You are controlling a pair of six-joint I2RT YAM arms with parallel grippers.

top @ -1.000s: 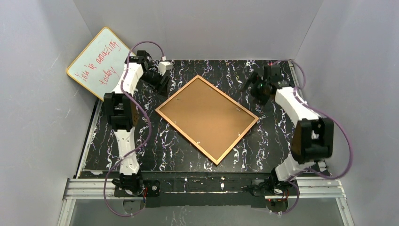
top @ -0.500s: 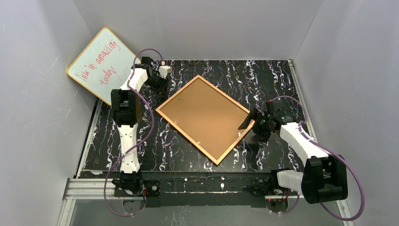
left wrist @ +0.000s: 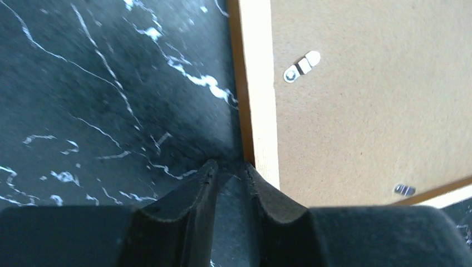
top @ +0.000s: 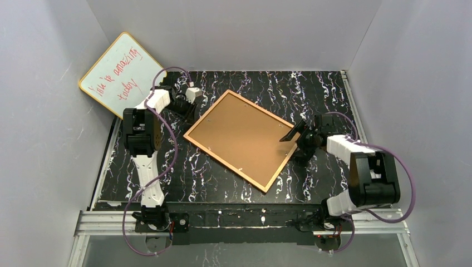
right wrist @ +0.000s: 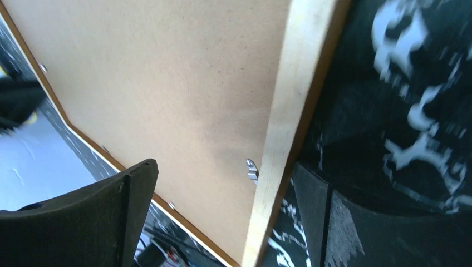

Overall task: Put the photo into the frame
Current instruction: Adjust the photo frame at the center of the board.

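Observation:
The frame (top: pixel 245 136) lies face down in the middle of the table, its brown fibreboard back up, with small metal tabs (left wrist: pixel 300 65) along the rim. The photo is out of view. My left gripper (top: pixel 188 108) sits low at the frame's left edge. In the left wrist view its fingers (left wrist: pixel 206 178) stand a narrow gap apart with nothing between them, the right one touching the wooden rim (left wrist: pixel 261 111). My right gripper (top: pixel 298 143) is wide open at the frame's right corner, astride the rim (right wrist: pixel 284 111): one finger over the backboard, the other over the table.
A yellow-edged whiteboard (top: pixel 118 73) with red writing leans against the left wall behind the left arm. The black marbled table (top: pixel 311 94) is boxed in by grey walls on three sides. An aluminium rail (top: pixel 239 222) carries both arm bases at the near edge.
The right arm swung from the back right down to the frame's right corner. The left gripper narrowed and dropped to the left edge. The frame turned slightly.

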